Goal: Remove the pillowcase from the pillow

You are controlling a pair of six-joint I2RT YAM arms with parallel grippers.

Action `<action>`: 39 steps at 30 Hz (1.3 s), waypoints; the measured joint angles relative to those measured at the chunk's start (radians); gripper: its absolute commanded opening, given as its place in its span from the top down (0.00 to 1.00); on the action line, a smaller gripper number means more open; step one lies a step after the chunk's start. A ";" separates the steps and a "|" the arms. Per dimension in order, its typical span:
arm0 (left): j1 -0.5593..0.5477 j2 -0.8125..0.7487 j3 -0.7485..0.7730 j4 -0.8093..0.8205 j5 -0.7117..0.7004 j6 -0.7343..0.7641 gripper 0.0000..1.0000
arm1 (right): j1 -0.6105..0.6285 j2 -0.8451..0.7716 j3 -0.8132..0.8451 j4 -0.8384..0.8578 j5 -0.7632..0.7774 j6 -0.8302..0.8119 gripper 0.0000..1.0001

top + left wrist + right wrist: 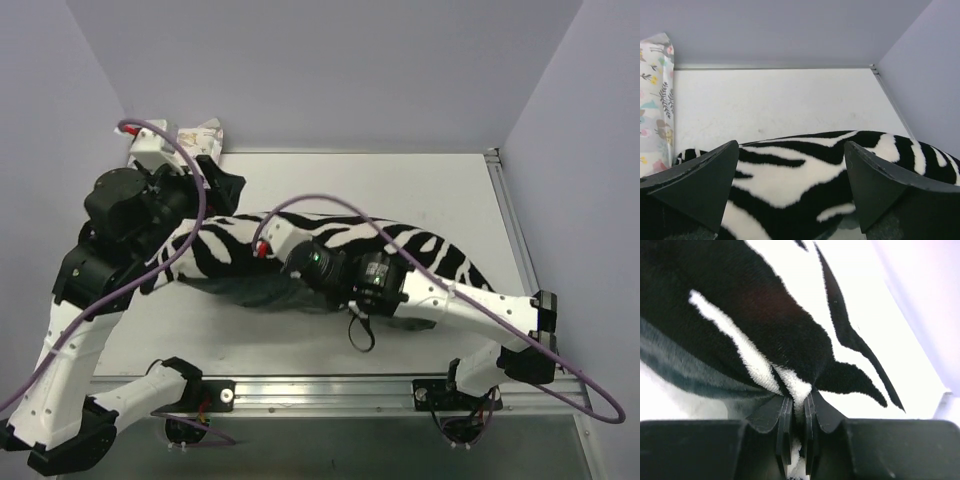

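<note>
The pillowcase (222, 252) is held up by the right gripper over the middle of the table (400, 190), running from the left arm's side toward the right edge, with its zebra-striped face turned up. A band of its dark grey-teal face (270, 295) is showing along the near edge, bunched under the stripes. What is lying inside the cover is not showing.

The right gripper (795, 402) is pinching a fold of the striped fabric; its jaws are pressing nearly together with only the white-and-black plush between them, and the cloth is rising in a small ridge at the pinch. In the top view this grip is sitting on the upper surface of the cover, toward its left half.

The left gripper (791, 147) is hanging over the cover's left end with its jaws spread wide and holding nothing; its two black fingers (700, 185) are framing the stripes on either side.

A small pastel-print pillow (197, 133) is leaning in the far left corner, beside the left arm. A purple cable (330, 197) is arching over the pillowcase
</note>
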 measured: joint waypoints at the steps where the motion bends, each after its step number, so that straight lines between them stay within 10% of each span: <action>1: 0.000 -0.021 0.006 0.000 -0.009 0.000 0.05 | -0.055 0.000 0.028 -0.010 -0.061 0.004 1.00; 14: 0.000 -0.088 -0.122 -0.008 -0.050 -0.056 0.05 | -0.720 0.356 0.491 -0.053 -0.776 0.270 1.00; 18: -0.001 -0.080 -0.257 0.005 -0.035 -0.100 0.05 | -0.817 0.542 0.651 -0.012 -0.888 0.369 0.86; 29: -0.052 0.042 -0.406 0.091 0.023 -0.177 0.04 | -0.919 0.752 0.790 0.093 -0.977 0.521 0.45; 39: -0.177 0.147 -0.396 0.162 -0.005 -0.186 0.05 | -0.914 0.761 0.643 0.101 -0.967 0.546 0.36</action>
